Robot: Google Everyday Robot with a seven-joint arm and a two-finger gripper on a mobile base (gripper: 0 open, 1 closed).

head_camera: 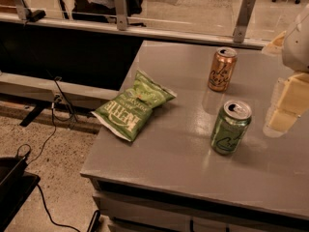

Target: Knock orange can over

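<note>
The orange can [222, 69] stands upright on the grey table [159, 149], toward its far side, with dark cursive lettering and a silver top. A green can [230, 127] of the same size stands upright nearer the front, to the right of centre. My gripper [286, 105] shows at the right edge of the camera view as pale cream blocks under a white arm housing. It is to the right of both cans, apart from them, roughly level with the green can.
A green chip bag [133, 105] lies flat at the table's left edge. A glass partition with metal posts [243, 19] runs behind the table. Cables [58, 110] and dark equipment [12, 182] lie on the floor to the left.
</note>
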